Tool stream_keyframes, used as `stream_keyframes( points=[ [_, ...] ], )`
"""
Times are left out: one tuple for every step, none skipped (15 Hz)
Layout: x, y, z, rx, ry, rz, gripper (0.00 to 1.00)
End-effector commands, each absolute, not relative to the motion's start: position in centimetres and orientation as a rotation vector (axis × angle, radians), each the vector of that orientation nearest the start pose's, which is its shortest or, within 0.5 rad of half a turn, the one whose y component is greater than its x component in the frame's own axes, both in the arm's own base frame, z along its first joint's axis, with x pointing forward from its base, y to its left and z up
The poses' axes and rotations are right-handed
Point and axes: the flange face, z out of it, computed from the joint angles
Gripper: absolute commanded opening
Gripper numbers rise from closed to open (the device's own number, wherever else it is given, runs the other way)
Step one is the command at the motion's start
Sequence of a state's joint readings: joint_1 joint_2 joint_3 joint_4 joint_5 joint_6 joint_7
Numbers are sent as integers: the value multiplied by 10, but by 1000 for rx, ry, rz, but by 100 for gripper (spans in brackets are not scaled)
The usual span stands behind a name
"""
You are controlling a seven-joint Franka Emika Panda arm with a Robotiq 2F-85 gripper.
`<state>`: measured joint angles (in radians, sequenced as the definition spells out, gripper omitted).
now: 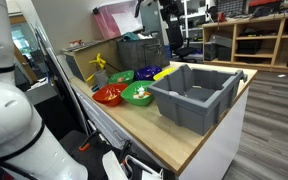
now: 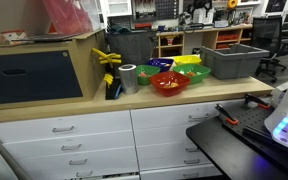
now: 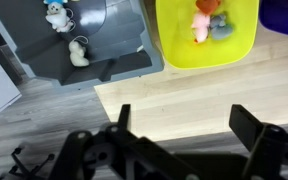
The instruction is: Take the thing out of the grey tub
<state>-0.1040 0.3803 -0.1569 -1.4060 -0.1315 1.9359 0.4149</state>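
The grey tub [image 1: 199, 108] stands at the end of the wooden table and shows in both exterior views [image 2: 234, 66]. In the wrist view the grey tub [image 3: 114, 68] is at the upper left. Inside it lie two small white toy figures, one [image 3: 54, 15] further in and one [image 3: 79, 52] nearer the wall. My gripper [image 3: 189, 125] is open and empty. It hangs high above the bare tabletop beside the tub and touches nothing. I cannot make the gripper out clearly in the exterior views.
A yellow bowl [image 3: 179, 52] holding pink and orange toys sits next to the tub. Red [image 1: 108, 96], green [image 1: 137, 95] and blue [image 1: 147, 72] bowls crowd the table middle. A silver cylinder [image 2: 129, 77] and a yellow tool [image 2: 107, 60] stand by a cabinet.
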Motion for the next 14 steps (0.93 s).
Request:
stream_keyframes(
  points=[
    [664, -186, 491, -3144, 1011, -258, 100],
    [665, -188, 484, -3150, 1027, -258, 100],
    [665, -188, 482, -3152, 1047, -251, 100],
    [666, -188, 487, -3144, 1047, -240, 100],
    [666, -189, 482, -3145, 1049, -231, 100],
    [667, -189, 480, -3147, 1048, -227, 100],
    [667, -189, 479, -3147, 1048, -226, 100],
    [667, -189, 479, -3147, 1047, -226, 100],
    [667, -189, 479, -3147, 1047, -226, 100],
    [667, -188, 479, -3147, 1047, -226, 100],
    [668, -180, 478, -3147, 1019, -249, 100],
    [667, -175, 475, -3146, 1008, -241, 100],
    [666, -174, 472, -3152, 998, -238, 100],
    [666, -176, 469, -3151, 998, -239, 100]
  ],
)
